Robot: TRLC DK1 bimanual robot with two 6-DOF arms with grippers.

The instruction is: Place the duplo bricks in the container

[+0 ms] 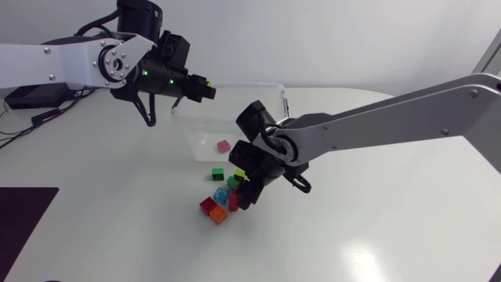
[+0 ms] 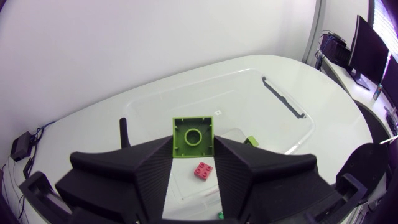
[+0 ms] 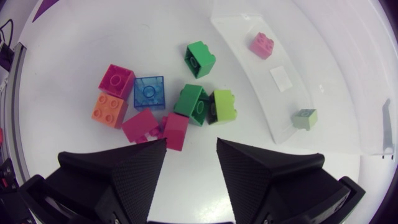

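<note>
My left gripper (image 1: 203,86) hangs over the back left corner of the clear container (image 1: 275,90), shut on a lime green brick (image 2: 193,135). Below it, a pink brick (image 2: 203,170) and a pale green brick (image 2: 250,141) lie in the container (image 2: 283,99). My right gripper (image 1: 245,188) is low over the loose pile in front of the container, open. Just ahead of its fingers lie two red bricks (image 3: 176,130), then orange (image 3: 109,109), magenta (image 3: 117,79), blue (image 3: 150,92), two green (image 3: 191,102) and a lime brick (image 3: 224,104).
A dark mat (image 1: 23,227) covers the table's front left corner. Black boxes and cables (image 1: 35,98) lie at the far left edge. The container wall (image 3: 249,78) stands close beside the pile.
</note>
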